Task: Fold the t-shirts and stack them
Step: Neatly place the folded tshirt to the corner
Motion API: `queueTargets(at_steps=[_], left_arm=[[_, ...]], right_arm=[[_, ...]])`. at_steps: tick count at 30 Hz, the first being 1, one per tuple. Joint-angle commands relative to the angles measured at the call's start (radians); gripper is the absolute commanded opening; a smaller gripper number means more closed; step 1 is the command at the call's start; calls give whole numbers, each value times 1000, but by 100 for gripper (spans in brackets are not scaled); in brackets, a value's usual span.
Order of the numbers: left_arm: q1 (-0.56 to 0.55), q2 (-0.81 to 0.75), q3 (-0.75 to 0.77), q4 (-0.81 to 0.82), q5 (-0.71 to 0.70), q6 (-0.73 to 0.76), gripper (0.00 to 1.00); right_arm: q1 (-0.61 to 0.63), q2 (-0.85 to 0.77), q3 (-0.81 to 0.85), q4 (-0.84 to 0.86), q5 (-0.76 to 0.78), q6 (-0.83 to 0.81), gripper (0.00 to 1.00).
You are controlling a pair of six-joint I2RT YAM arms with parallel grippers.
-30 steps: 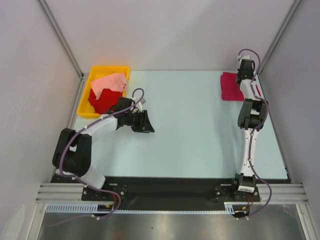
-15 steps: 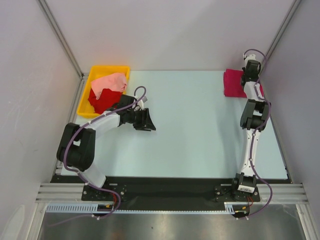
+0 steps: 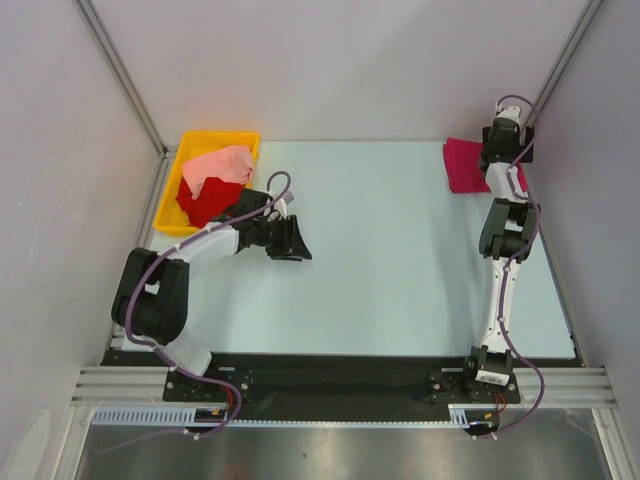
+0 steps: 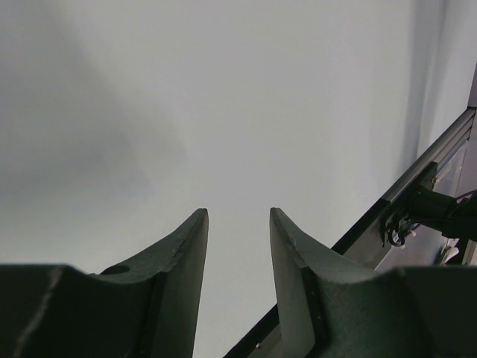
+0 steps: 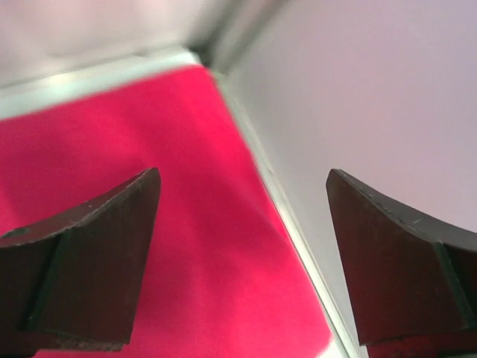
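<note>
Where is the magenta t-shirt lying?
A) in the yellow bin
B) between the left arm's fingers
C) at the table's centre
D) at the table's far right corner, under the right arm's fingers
D: the magenta t-shirt lies at the far right corner of the table, with the right fingers spread open just above it.

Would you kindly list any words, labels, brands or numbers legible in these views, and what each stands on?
No text is legible.
White sticker on the right arm's base: too small to read.
Magenta t-shirt, red t-shirt, pink t-shirt, yellow bin: no print visible.
</note>
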Motion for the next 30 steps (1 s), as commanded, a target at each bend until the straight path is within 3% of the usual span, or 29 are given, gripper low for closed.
queueTargets(at_steps=[1, 5, 9, 12, 15, 16, 19, 20, 23, 25, 30], left_arm=[[-8, -86, 31, 6, 4, 0, 44], [-9, -143, 31, -9, 23, 3, 45], [-14, -226, 22, -41, 35, 27, 46], [-14, -313, -24, -47, 70, 24, 50], [-14, -404, -108, -12, 125, -31, 54], [-14, -451, -157, 29, 164, -77, 57], [-14, -511, -205, 60, 195, -123, 67], [-14, -528, -222, 57, 199, -128, 69], [-11, -617, -262, 42, 199, -118, 74], [-12, -694, -291, 31, 190, -121, 77], [-11, -817, -430, 18, 205, -169, 81]], right_arm=[[-3, -159, -5, -75, 209, 90, 99], [8, -316, -83, -278, 228, 230, 100], [34, -475, -175, -531, 76, 484, 100], [64, -653, -364, -567, -141, 613, 100], [107, -860, -650, -499, -383, 736, 100], [135, -983, -853, -398, -497, 853, 100], [193, -1171, -1146, -235, -578, 1077, 100], [234, -1280, -1327, -122, -614, 1133, 100], [319, -1461, -1580, -28, -660, 1306, 100], [365, -1532, -1657, -49, -667, 1347, 100], [454, -1840, -1817, -283, -636, 1376, 100]])
